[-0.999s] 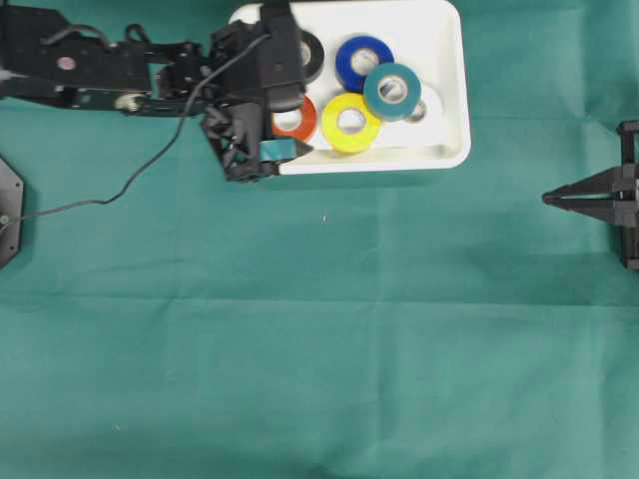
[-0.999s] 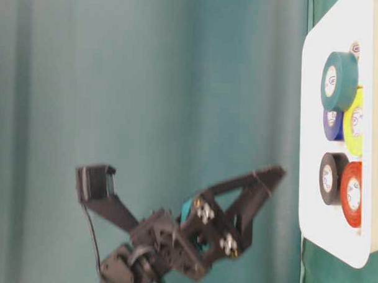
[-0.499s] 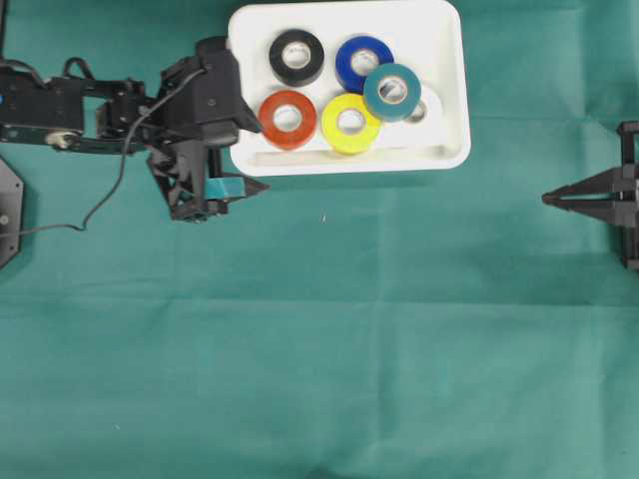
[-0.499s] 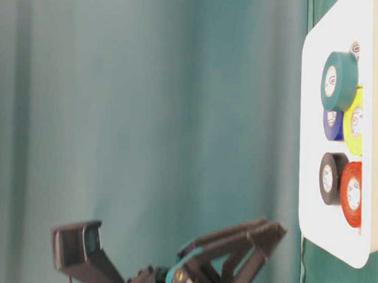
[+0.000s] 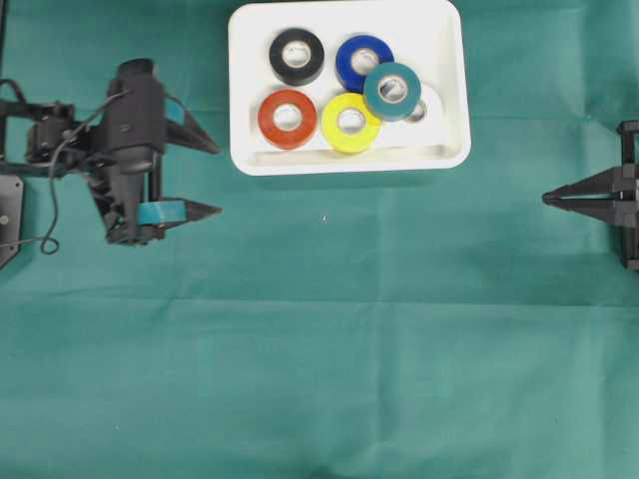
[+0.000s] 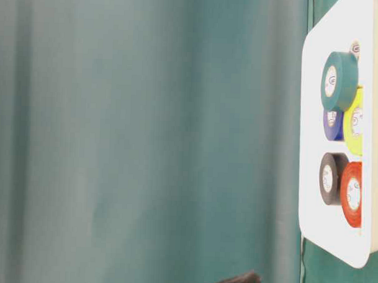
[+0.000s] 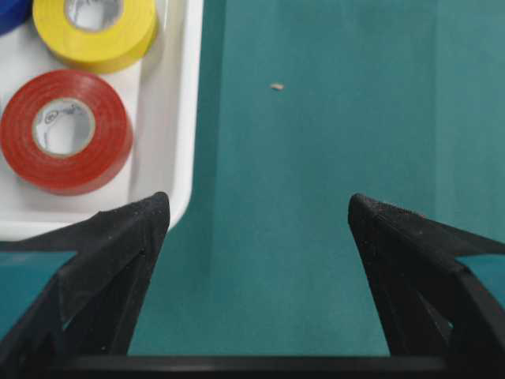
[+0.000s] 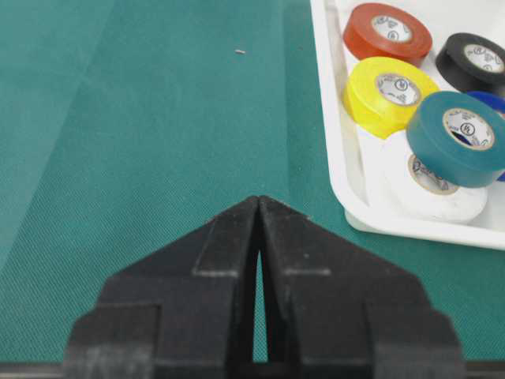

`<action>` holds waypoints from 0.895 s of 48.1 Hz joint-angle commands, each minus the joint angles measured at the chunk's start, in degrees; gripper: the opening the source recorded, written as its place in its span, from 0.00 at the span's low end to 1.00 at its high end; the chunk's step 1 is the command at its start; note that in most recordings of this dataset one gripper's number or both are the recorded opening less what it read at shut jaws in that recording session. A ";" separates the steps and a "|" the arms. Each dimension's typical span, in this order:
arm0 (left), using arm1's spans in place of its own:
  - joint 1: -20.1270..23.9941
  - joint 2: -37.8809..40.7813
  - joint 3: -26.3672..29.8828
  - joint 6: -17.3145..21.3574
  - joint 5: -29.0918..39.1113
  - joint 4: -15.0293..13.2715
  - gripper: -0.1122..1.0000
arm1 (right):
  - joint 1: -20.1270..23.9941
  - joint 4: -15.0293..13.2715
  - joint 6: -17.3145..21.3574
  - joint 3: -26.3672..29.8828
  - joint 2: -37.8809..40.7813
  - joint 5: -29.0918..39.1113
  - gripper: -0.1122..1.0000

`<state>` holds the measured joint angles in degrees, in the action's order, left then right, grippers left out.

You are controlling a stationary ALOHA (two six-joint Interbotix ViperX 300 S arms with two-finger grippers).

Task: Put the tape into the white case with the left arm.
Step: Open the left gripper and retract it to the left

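1. The white case lay on the green cloth and served as the landmark; six tape rolls sat inside it.
2. The black roll and the blue roll lay along the case's far side in the overhead view.
3. The red roll and the yellow roll lay along its near side, side by side.
4. The teal roll rested tilted on top of the blue roll and a white roll, which was mostly hidden beneath it.
5. Each roll had a pale paper core with small printed marks; the right wrist view showed round logo-like stamps on them, too small to read.
6. The left gripper was outside the case, just beside its left edge in the overhead view, with its jaws spread wide and nothing between them.
7. Its fingers carried teal bands, and a thin black cable trailed from the arm.
8. In the left wrist view the red roll and yellow roll showed inside the case's corner, beyond the left finger.
9. The right gripper was well apart from the case, at the right edge of the overhead view, with its jaws pressed together and holding nothing.
10. A tiny pale speck lay on the cloth just below the case.
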<state>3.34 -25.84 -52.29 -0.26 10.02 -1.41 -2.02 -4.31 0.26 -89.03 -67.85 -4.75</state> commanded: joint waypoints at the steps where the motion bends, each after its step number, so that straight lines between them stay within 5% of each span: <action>1: -0.44 -2.55 -1.14 0.18 -2.29 -0.09 0.99 | -0.09 0.00 -0.09 0.70 0.44 -0.53 0.02; 23: -0.53 -14.94 -13.54 0.62 -8.17 -0.09 0.99 | -0.09 0.00 -0.09 0.70 0.44 -0.53 0.02; 43: -0.53 -22.24 -18.46 0.62 -8.79 -0.09 0.98 | -0.44 0.00 0.00 0.79 0.44 -0.62 0.02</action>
<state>2.90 -47.90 -71.10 0.26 1.85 -1.32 -2.29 -4.31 0.26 -89.03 -67.85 -4.75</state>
